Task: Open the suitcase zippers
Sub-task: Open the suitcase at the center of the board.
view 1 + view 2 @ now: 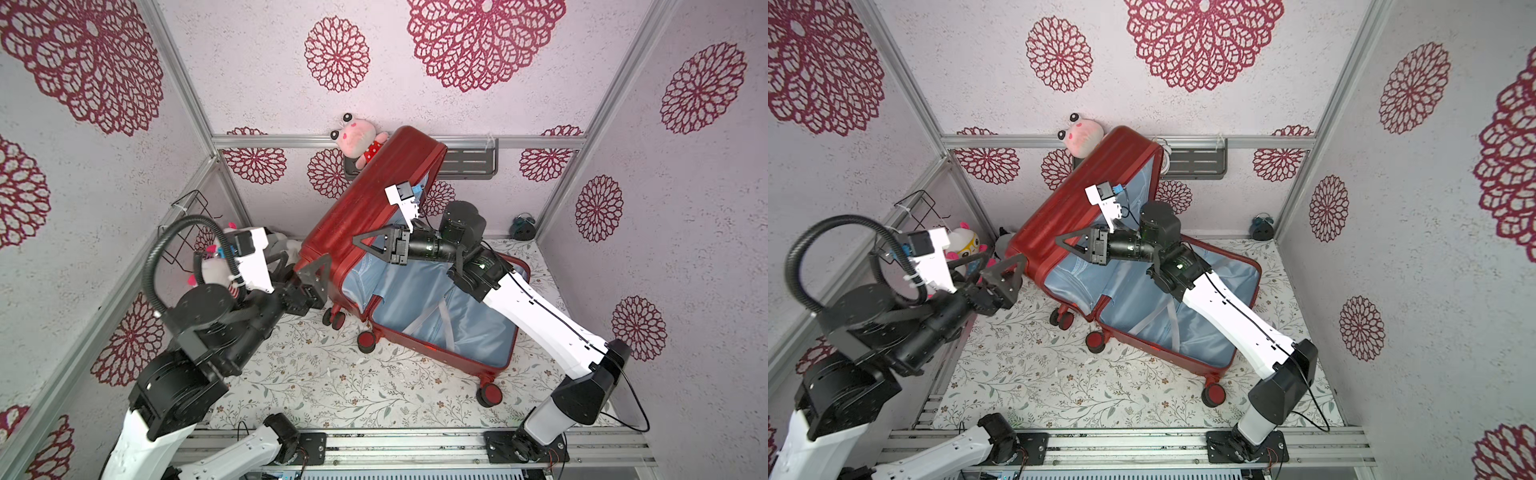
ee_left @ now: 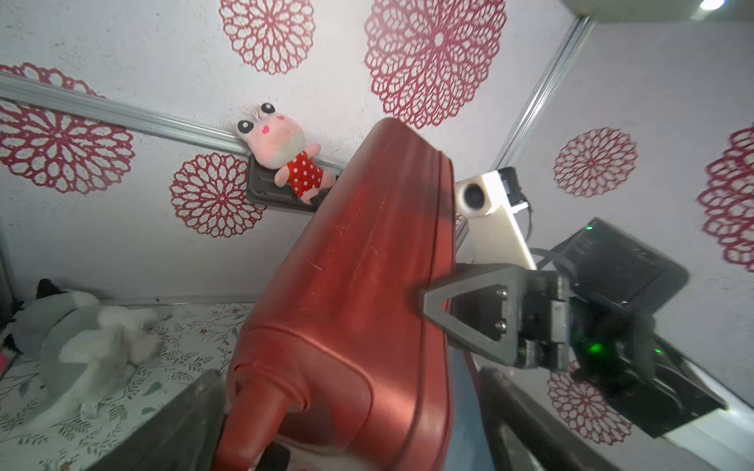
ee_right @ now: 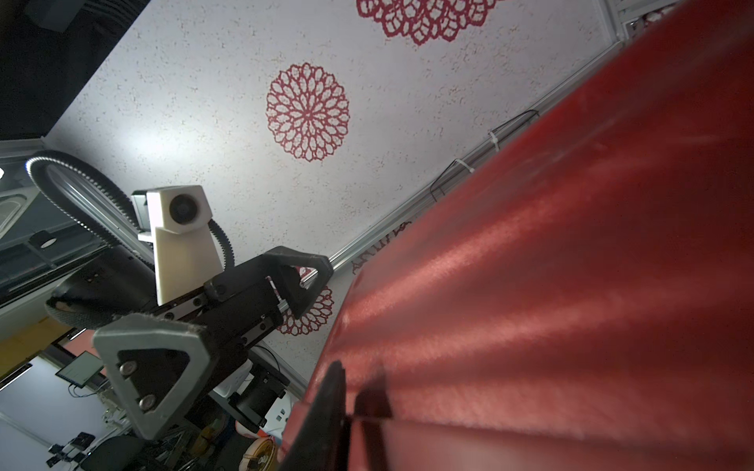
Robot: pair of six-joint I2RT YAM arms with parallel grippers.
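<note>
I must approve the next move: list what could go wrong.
The right gripper apparently pinches only the raised lid's rim on the glossy red hard-shell suitcase; a slip could drop the lid on that arm.
Raised further, the lid could knock the pink frog plush off its dark wall shelf.

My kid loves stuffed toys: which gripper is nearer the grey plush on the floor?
Left: the left gripper is beside the grey plush; the right gripper is across the suitcase lid.

Red suitcase open, lid tilted up toward back wall, blue-lined base flat on floral table, right gripper at lid rim, left gripper beside lid's corner.
</note>
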